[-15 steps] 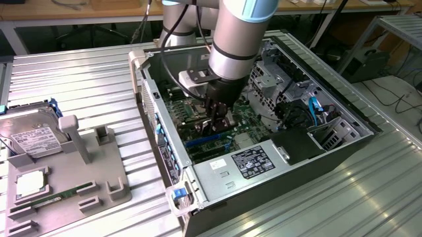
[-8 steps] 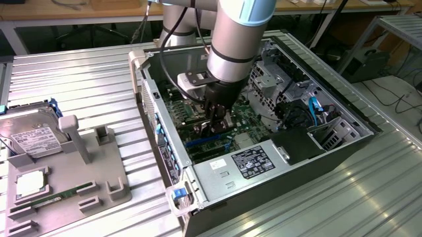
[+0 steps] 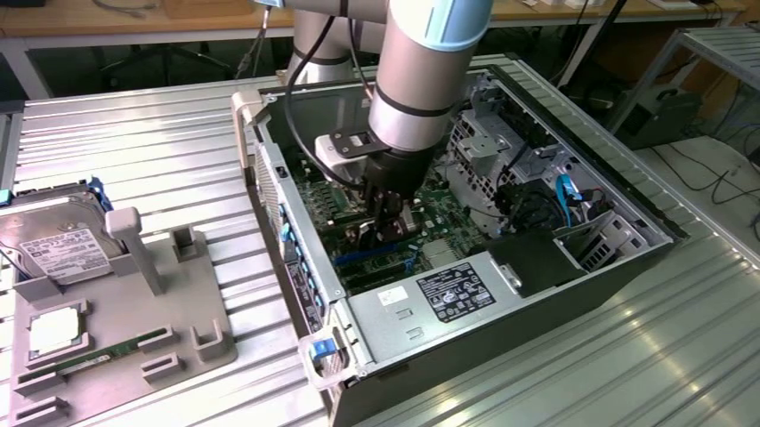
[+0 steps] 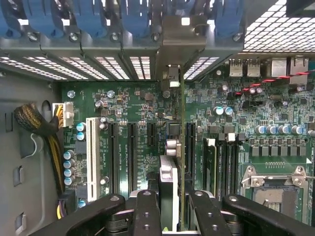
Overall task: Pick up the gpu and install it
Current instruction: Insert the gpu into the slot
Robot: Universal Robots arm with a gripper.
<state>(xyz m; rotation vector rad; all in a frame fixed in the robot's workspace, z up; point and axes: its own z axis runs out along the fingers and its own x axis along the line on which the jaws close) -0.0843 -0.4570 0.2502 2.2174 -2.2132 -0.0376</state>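
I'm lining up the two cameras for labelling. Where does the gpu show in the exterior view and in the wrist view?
Exterior view: the gpu is inside the open case, under the arm, over the motherboard.
Wrist view: the gpu stands edge-on between the fingers, above the expansion slots.
Shared landmark: the green motherboard.

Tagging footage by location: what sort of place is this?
Likely a robotics lab's PC-assembly bench: an open computer case on a ribbed metal table, a parts fixture holding a hard drive, the hand gripping the gpu.

Ribbed metal table [image 3: 142, 142], wooden bench [image 3: 142, 25] behind
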